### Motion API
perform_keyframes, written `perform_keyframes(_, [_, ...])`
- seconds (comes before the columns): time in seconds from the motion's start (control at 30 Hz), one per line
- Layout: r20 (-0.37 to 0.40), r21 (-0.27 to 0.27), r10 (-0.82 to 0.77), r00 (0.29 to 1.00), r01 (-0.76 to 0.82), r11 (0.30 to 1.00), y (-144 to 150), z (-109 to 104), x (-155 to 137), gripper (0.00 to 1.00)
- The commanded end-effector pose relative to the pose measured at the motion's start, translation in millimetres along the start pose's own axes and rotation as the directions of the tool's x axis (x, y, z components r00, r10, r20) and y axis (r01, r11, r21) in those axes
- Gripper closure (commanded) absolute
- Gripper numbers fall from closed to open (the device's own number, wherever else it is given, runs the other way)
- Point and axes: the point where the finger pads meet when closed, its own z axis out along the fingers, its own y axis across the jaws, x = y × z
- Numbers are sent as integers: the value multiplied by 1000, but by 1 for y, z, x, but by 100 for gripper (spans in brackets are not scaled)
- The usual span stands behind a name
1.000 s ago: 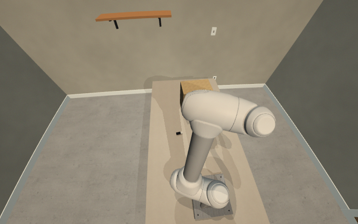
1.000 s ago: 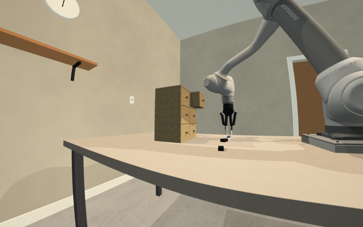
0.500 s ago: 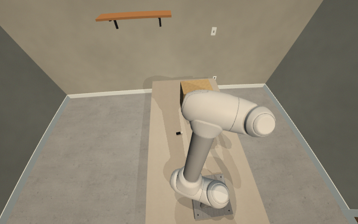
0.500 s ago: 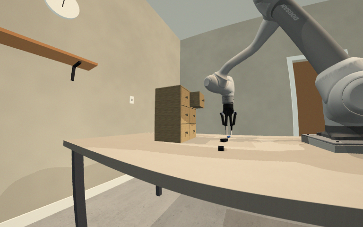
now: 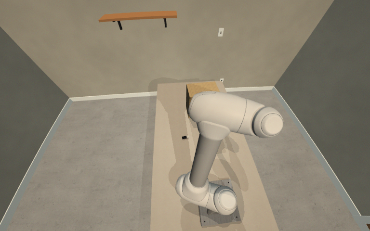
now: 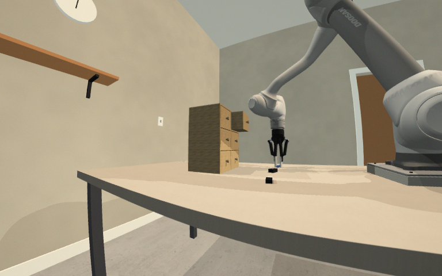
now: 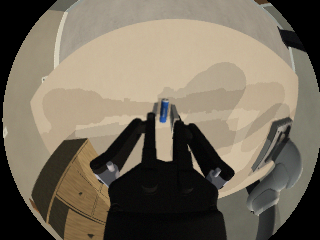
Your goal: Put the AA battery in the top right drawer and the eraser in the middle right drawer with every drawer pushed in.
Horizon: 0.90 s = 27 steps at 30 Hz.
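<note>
The blue battery [image 6: 278, 166] [image 7: 164, 111] lies between the fingertips of the gripper [image 6: 278, 165] [image 7: 164, 109] (parted, not clamped).

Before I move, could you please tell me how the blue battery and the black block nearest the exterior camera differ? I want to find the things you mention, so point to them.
The battery [image 6: 278, 166] [image 7: 164, 111] is blue, the block [image 5: 184, 137] [image 6: 269, 180] mostly black. The battery is slim and rounded, the block boxy. The battery lies between the gripper's [image 6: 278, 165] [image 7: 165, 116] fingers, the block apart from them. Both are small.

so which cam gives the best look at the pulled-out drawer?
Exterior: the pulled-out drawer shows its side, front and knob, jutting from the top row. Top: the arm hides it. Wrist: can't make it out for certain.
</note>
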Motion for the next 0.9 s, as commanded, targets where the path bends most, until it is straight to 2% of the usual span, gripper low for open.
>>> perform_keyframes(0.0, [0, 0, 0, 1000, 0, 1000, 0, 1, 0, 83])
perform_keyframes(0.63, [0, 0, 0, 1000, 0, 1000, 0, 1, 0, 83])
perform_keyframes(0.67, [0, 0, 0, 1000, 0, 1000, 0, 1, 0, 94])
perform_keyframes(0.87, [0, 0, 0, 1000, 0, 1000, 0, 1, 0, 94])
